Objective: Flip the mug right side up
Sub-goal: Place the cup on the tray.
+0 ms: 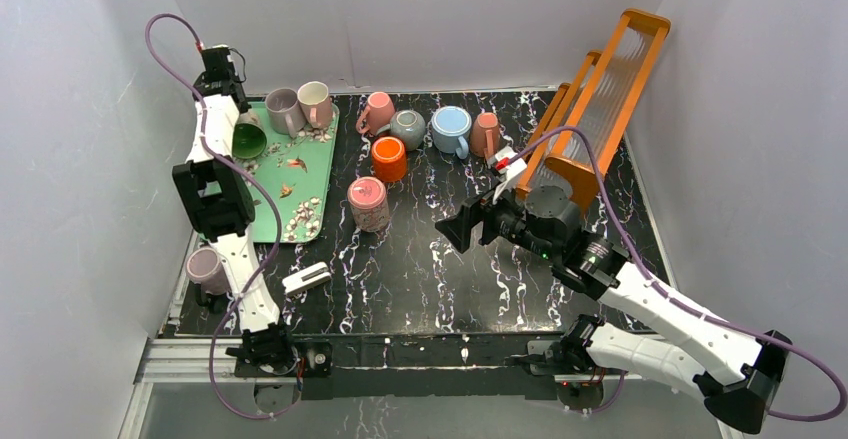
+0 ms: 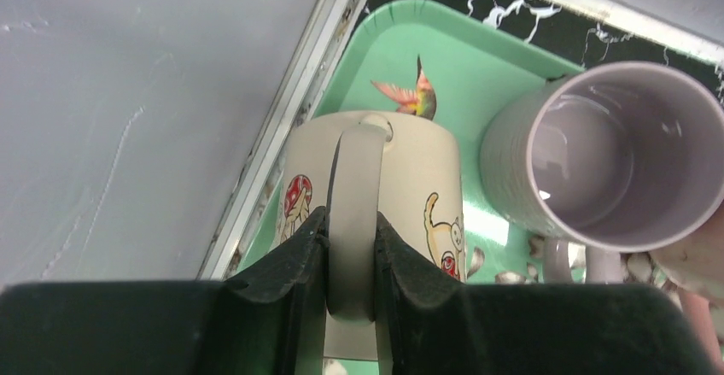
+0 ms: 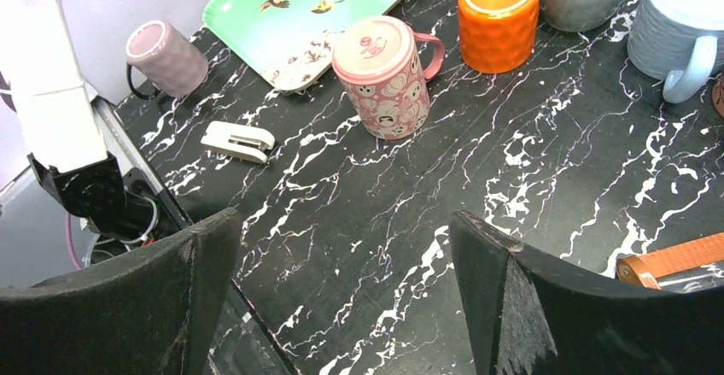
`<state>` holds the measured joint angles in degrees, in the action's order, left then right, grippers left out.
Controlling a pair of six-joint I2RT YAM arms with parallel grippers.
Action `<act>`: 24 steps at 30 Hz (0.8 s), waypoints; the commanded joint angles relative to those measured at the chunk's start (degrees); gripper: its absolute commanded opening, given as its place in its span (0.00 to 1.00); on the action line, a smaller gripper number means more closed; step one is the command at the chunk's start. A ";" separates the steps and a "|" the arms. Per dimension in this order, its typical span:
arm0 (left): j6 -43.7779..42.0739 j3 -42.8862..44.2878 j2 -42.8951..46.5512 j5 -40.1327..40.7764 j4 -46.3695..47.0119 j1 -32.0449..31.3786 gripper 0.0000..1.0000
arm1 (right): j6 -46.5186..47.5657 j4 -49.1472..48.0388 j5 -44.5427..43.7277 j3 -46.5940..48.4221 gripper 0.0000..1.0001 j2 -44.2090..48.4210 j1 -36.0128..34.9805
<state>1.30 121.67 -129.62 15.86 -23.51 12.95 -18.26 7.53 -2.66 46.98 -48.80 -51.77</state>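
Observation:
A cream mug (image 2: 376, 178) with cat and mushroom pictures hangs over the green tray (image 2: 478, 59). My left gripper (image 2: 352, 230) is shut on its handle, one finger on each side. From the top view the mug (image 1: 248, 141) lies tipped on its side with its dark green inside facing the camera, and the left gripper (image 1: 240, 124) is just above it at the tray's far left. My right gripper (image 1: 455, 229) hovers open over the middle of the table with nothing between its fingers (image 3: 205, 255).
Two upright mugs, grey (image 1: 283, 109) and cream-pink (image 1: 316, 102), stand on the tray beside the held one. A pink upside-down mug (image 1: 368, 204), an orange mug (image 1: 389, 158) and several more mugs stand on the black marble table. An orange rack (image 1: 600, 99) leans at right.

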 commanded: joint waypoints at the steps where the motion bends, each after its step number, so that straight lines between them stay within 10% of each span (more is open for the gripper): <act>1: -0.79 2.59 7.24 0.11 -8.96 0.26 0.00 | -0.79 -1.49 0.31 0.61 0.99 2.44 -0.01; 16: -1.78 -6.87 21.07 -3.97 -21.06 -0.12 0.00 | -3.91 1.45 5.38 2.17 0.99 5.52 -0.07; 24: -4.52 -7.95 12.66 -7.15 -22.02 -0.26 0.00 | -4.32 2.79 5.67 3.18 0.99 5.56 -0.05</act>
<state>-1.54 112.60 -115.02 11.25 -45.08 12.91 -22.35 10.35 2.37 47.13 -43.18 -51.77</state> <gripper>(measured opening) 0.188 0.984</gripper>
